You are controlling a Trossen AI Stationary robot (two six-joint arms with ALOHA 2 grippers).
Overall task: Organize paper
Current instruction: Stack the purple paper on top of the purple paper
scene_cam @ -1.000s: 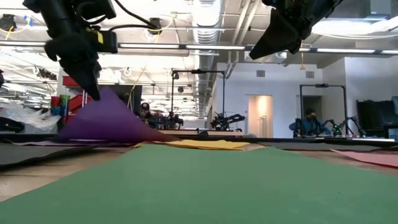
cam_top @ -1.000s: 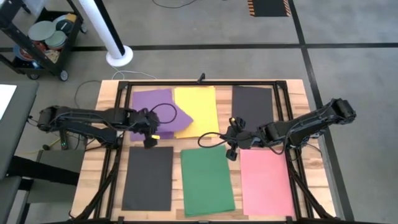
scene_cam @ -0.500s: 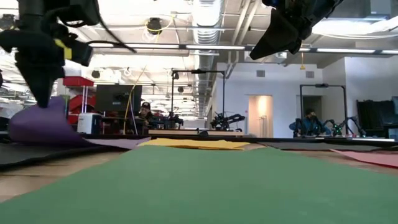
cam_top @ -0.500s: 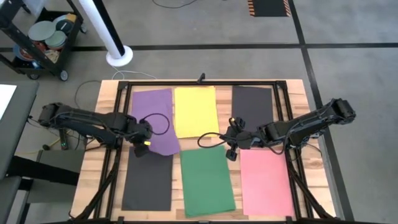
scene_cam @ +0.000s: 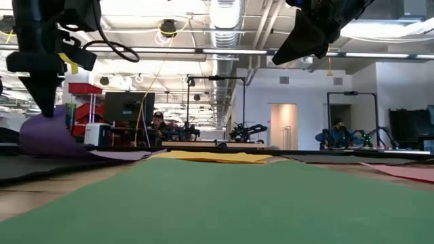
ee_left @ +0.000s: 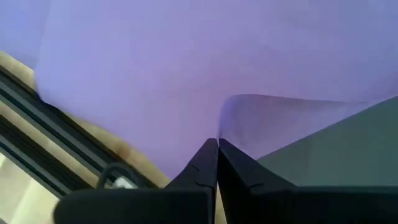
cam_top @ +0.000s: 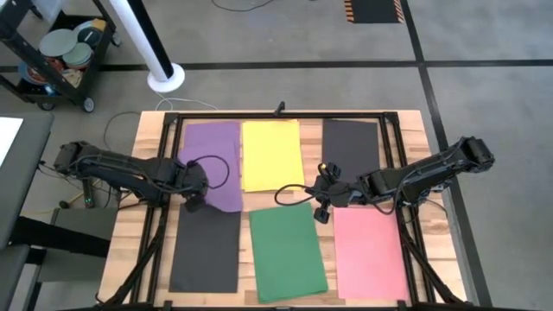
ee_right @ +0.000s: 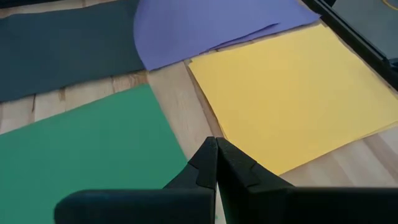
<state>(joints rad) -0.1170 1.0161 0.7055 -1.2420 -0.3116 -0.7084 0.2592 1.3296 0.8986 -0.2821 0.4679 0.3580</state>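
Coloured sheets are on the wooden table: purple paper [cam_top: 216, 160], yellow paper [cam_top: 271, 154] and a black sheet [cam_top: 350, 147] along the far side; another black sheet [cam_top: 207, 246], green paper [cam_top: 288, 250] and pink paper [cam_top: 370, 250] along the near side. My left gripper [cam_top: 195, 200] is at the purple sheet's near left corner, shut on it. My right gripper [cam_top: 321, 204] hovers shut above the table, over the gap between the yellow, green and pink sheets, holding nothing. My left gripper pinches the purple paper at its near left corner [ee_left: 214, 127] between the two fingertips, coming from above and pointing down. That corner [scene_cam: 46, 125] curls up off the table to the fingers [scene_cam: 42, 95]; the sheet's near part is raised with it, and only the far part lies flat.
A dark metal frame [cam_top: 169, 164] runs around the work area, with bars close beside the purple sheet and the far black sheet. A white post [cam_top: 164, 73] and a cart [cam_top: 60, 56] stand on the floor beyond the table's far left corner.
My left gripper has moved toward the table's left edge and slightly nearer, drawing the purple sheet's lifted corner with it. The purple sheet, which was bent over onto the yellow one, has spread out and is now beside it. The right arm has kept still.
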